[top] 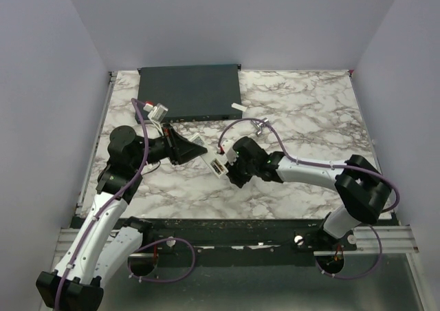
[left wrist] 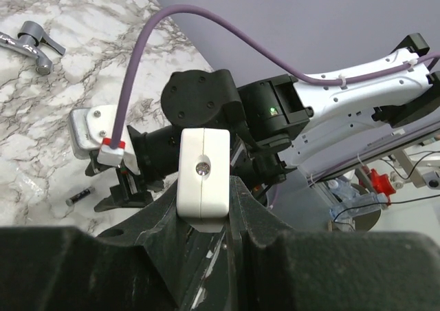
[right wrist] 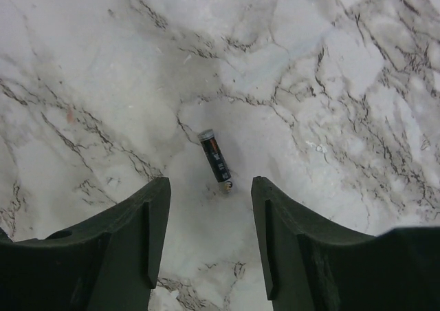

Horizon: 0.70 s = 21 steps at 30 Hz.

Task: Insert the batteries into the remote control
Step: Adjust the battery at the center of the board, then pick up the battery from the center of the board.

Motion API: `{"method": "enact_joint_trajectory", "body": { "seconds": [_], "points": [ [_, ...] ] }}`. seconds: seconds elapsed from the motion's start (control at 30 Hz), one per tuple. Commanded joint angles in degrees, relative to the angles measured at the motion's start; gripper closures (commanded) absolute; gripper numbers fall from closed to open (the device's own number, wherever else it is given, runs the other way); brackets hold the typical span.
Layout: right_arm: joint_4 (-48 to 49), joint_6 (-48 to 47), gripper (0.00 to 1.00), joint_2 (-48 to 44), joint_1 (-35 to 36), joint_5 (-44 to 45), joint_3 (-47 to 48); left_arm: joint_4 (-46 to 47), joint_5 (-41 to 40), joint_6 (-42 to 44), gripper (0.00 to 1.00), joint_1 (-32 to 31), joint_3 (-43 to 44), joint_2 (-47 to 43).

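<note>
left clamps the remote, right hangs open above a battery

the left gripper [left wrist: 203,218] is closed tight on one end of the slim white plastic remote control [left wrist: 202,168]. its dark fingers press against both sides of the bar. the remote control sticks out from the jaws, clear of the white, grey-veined marble table [top: 309,111]. in the top view it sits near the middle of the table, between the two grippers, and its free end is just beside the right gripper [right wrist: 210,235]. i cannot tell whether anything sits inside the remote control.

the right gripper points down at the marble. its jaws stand well apart and have hold of nothing. a small, slim dark cylindrical battery [right wrist: 215,161] with a reddish-brown band lies flat on the table. it is just ahead of the gap between the two fingertips and touches neither finger. its grey-capped end points away from the gripper. in the left wrist view this battery lies on the marble near the right gripper's fingertips.

a large flat dark-grey box [top: 189,91] rests at the far edge of the table. a small white flat piece [top: 237,106] lies just beside the box's front right corner. a grey metal lever [left wrist: 31,43] lies on the marble, well apart from the battery. a purple cable [left wrist: 137,70] arches over the right wrist.
</note>
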Motion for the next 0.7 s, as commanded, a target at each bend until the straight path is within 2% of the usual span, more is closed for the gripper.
{"method": "enact_joint_trajectory", "body": {
  "seconds": [0.0, 0.43, 0.67],
  "points": [
    [-1.6, -0.9, 0.45, 1.8, -4.1, -5.4, 0.2, 1.9, 1.5, 0.3, 1.00, 0.8, 1.3, -0.3],
    [-5.1, -1.7, 0.51, 4.3, -5.3, -11.3, 2.5, 2.0, 2.1, 0.1, 1.00, 1.6, 0.4, 0.0],
    [-6.6, -1.5, 0.55, 7.1, -5.3, -8.1, 4.1, 4.0, 2.7, -0.4, 1.00, 2.2, 0.0, 0.3]
  ]
}}
